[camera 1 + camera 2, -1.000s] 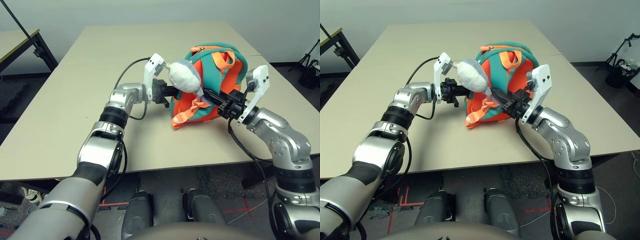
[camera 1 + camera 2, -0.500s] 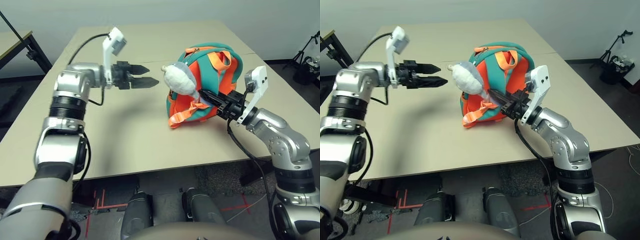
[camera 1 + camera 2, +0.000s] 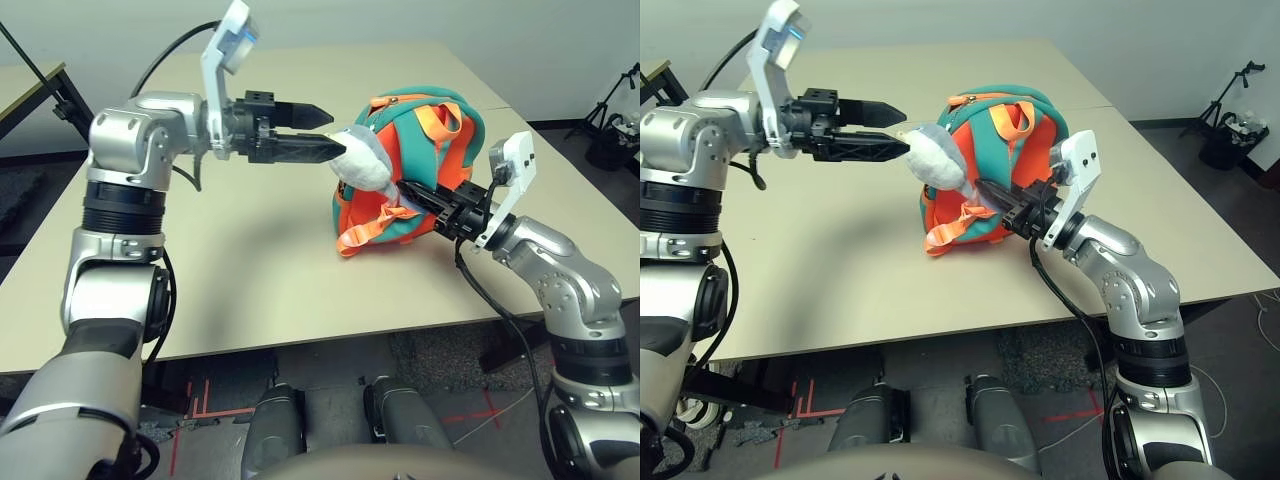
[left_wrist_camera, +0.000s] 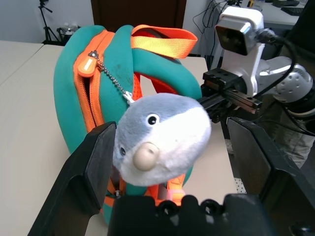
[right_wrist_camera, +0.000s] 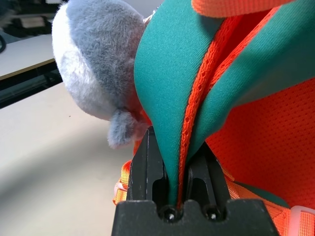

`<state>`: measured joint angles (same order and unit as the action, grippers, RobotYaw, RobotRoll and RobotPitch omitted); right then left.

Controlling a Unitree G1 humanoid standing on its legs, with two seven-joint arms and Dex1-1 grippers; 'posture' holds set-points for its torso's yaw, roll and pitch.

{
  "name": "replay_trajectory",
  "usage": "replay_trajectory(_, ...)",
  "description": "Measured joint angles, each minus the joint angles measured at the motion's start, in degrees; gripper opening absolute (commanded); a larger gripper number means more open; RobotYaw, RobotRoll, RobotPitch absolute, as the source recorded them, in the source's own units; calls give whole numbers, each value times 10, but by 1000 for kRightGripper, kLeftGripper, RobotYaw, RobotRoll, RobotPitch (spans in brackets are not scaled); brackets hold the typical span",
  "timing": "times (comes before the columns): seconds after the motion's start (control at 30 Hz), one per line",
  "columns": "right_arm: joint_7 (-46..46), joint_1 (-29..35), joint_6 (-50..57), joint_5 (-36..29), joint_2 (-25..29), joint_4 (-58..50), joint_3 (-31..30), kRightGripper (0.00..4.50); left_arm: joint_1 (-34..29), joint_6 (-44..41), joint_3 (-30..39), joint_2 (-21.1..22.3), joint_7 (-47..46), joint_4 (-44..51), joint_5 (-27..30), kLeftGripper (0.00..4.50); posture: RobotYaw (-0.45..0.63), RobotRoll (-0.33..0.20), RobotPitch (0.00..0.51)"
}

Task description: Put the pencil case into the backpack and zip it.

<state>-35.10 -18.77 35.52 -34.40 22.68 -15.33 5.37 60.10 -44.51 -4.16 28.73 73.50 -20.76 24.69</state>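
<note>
Pale worktop [image 3: 270,270] bore the soft, likely floppy backpack [image 3: 440,150] right of centre, right jaws [image 3: 405,187] pinching its strap [image 5: 170,108], left jaws [image 3: 338,132] open, upper left; its zip pull [image 4: 87,65] seemed the best hold.

lab-like room, robot at bare-topped table [image 3: 270,260], tripod [image 3: 1237,95], floor tape [image 3: 810,412]

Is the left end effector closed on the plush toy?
No, the left end effector stands open beside the plush toy.

left tool [image 3: 322,132] now apart from backpack [image 3: 425,150], raised, fingers [image 3: 300,149] spread
</note>
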Motion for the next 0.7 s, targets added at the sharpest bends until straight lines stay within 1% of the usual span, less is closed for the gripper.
replay_trajectory(0.13, 0, 1, 0, 0, 0, -1, 0, 133, 3, 37, -13, -29, -20, -47, -19, 4500, -215, 0, 7)
replay_trajectory(0.3, 3, 3, 0, 0, -1, -3, 0, 133, 3, 60, -24, -50, -25, -66, -30, 4500, -221, 0, 8)
replay_trajectory(0.43, 5, 5, 0, 0, -1, -5, 0, 133, 3, 61, -33, -65, -26, -76, -35, 4500, -224, 0, 10)
replay_trajectory(0.53, 7, 8, 0, 0, -1, -5, 0, 133, 4, 58, -32, -73, -25, -83, -32, 3897, -224, 0, 11)
replay_trajectory(0.63, 8, 12, 0, 0, -1, -6, 0, 133, 4, 55, -29, -74, -25, -90, -31, 2787, -222, 0, 11)
replay_trajectory(0.67, 8, 12, 0, 0, -1, -6, 0, 133, 4, 55, -28, -73, -24, -91, -30, 2341, -221, 0, 10)
replay_trajectory(0.7, 9, 12, 0, 0, -1, -6, 0, 133, 4, 55, -26, -73, -24, -93, -30, 2058, -220, 0, 10)
